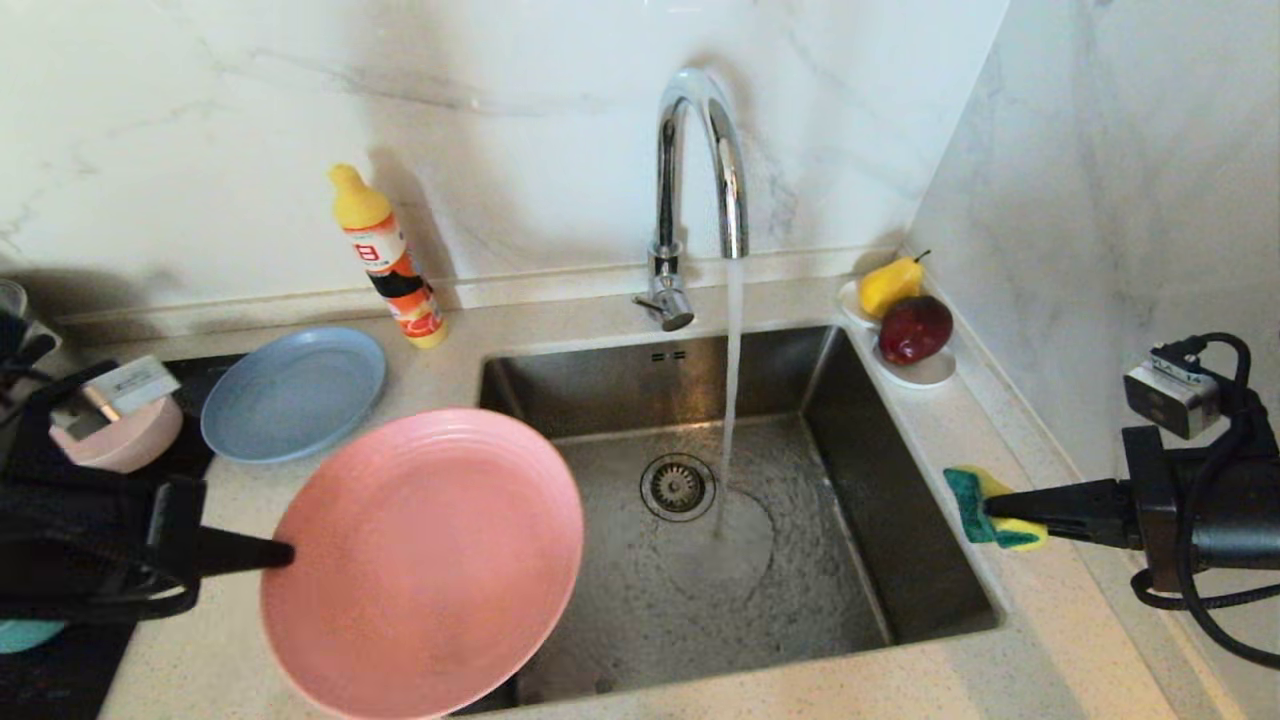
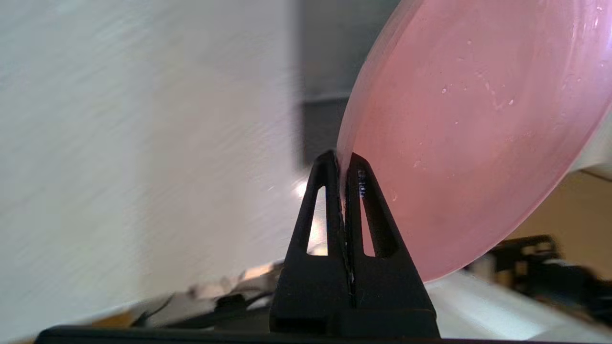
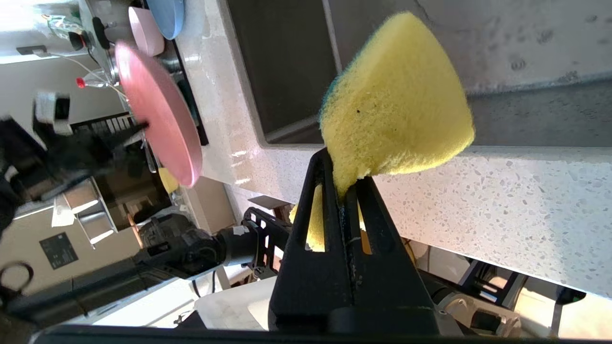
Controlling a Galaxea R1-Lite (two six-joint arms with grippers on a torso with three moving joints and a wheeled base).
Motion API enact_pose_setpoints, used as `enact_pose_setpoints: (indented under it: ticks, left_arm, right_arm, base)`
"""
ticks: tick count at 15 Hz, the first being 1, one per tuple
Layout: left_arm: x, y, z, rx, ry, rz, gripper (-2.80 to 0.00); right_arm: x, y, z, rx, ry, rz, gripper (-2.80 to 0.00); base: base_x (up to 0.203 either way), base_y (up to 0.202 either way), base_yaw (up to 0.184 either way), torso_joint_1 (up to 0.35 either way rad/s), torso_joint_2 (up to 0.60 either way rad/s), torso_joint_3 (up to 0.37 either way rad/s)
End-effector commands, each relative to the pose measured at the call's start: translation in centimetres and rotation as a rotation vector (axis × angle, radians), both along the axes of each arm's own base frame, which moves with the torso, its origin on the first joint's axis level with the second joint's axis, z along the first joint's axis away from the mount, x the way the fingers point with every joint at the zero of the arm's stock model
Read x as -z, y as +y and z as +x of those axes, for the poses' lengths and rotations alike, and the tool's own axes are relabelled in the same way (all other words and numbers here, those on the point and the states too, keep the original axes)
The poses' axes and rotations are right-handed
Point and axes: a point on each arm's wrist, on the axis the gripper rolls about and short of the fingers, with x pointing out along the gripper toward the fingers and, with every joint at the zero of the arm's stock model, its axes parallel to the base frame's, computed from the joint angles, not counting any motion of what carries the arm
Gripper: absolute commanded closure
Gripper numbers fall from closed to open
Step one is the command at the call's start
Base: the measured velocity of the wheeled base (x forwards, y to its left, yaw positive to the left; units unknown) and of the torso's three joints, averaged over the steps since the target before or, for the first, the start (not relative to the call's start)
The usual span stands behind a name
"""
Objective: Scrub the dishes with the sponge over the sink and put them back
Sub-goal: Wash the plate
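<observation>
My left gripper (image 1: 285, 553) is shut on the rim of the large salmon-pink plate (image 1: 425, 560), which hangs tilted over the counter and the left edge of the sink (image 1: 850, 560); the pinched rim shows in the left wrist view (image 2: 342, 165) against the plate (image 2: 478, 119). My right gripper (image 1: 988, 507) is shut on the yellow and green sponge (image 1: 985, 505) above the counter right of the sink; the sponge (image 3: 397, 110) bulges out past the fingertips (image 3: 342, 177). The blue-grey plate (image 1: 293, 392) and the pale pink bowl (image 1: 125, 435) rest on the left counter. A sliver of teal (image 1: 25, 634) shows at the left edge.
Water runs from the chrome tap (image 1: 700, 180) onto the sink floor beside the drain strainer (image 1: 677, 486). A yellow-capped detergent bottle (image 1: 388, 258) stands behind the blue-grey plate. A white dish (image 1: 930, 372) with a pear and a red apple sits at the sink's back right corner.
</observation>
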Motion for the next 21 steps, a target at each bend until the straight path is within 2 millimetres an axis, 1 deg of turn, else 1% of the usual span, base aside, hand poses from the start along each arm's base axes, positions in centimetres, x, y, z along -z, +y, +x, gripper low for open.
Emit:
enact_pose_setpoints:
  ticks: [1, 4, 6, 7, 9, 12, 16, 19, 21]
  left_arm:
    - [0.6, -2.3, 2.9, 0.048, 0.057, -0.026, 0.0]
    - [1.5, -6.3, 7.2, 0.057, 0.083, 0.015, 0.0]
    - [2.0, -8.8, 9.4, 0.055, 0.076, 0.003, 0.0]
    - [2.3, -9.9, 10.2, 0.06, 0.064, -0.012, 0.0]
    - [3.2, -11.4, 11.4, 0.07, 0.047, -0.03, 0.0]
    - [4.9, -13.8, 13.2, 0.077, 0.06, -0.015, 0.0]
    - [5.6, -17.6, 15.1, 0.089, 0.061, -0.041, 0.0]
    - [6.0, -19.0, 16.4, 0.08, 0.046, -0.04, 0.0]
    - [6.2, -20.2, 16.3, 0.096, 0.047, -0.049, 0.0]
  right_arm:
    - [-0.2, -0.1, -0.4, 0.002, -0.007, 0.005, 0.0]
    - [-0.3, -0.4, -1.0, 0.019, -0.017, 0.005, 0.0]
    - [-0.6, -0.9, -1.3, 0.044, -0.032, 0.006, 0.0]
    - [-0.7, -1.1, -1.4, 0.052, -0.041, 0.006, 0.0]
    - [-1.0, -1.2, -1.6, 0.058, -0.052, 0.006, 0.0]
    - [-0.7, -1.2, -1.8, 0.058, -0.044, 0.006, 0.0]
    - [-0.4, -1.2, -1.9, 0.057, -0.036, 0.003, 0.0]
    - [-0.5, -1.5, -1.7, 0.07, -0.052, 0.003, 0.0]
    - [-0.2, -1.5, -1.5, 0.071, -0.055, 0.004, 0.0]
  base:
    - [0.0, 0.0, 0.0, 0.0, 0.0, 0.0]
    - [0.0, 0.0, 0.0, 0.0, 0.0, 0.0]
    - [0.0, 0.0, 0.0, 0.0, 0.0, 0.0]
    - [0.0, 0.0, 0.0, 0.0, 0.0, 0.0]
    - [0.0, 0.0, 0.0, 0.0, 0.0, 0.0]
    - [0.0, 0.0, 0.0, 0.0, 0.0, 0.0]
    - [0.0, 0.0, 0.0, 0.0, 0.0, 0.0]
    - [0.0, 0.0, 0.0, 0.0, 0.0, 0.0]
    - [0.0, 0.0, 0.0, 0.0, 0.0, 0.0]
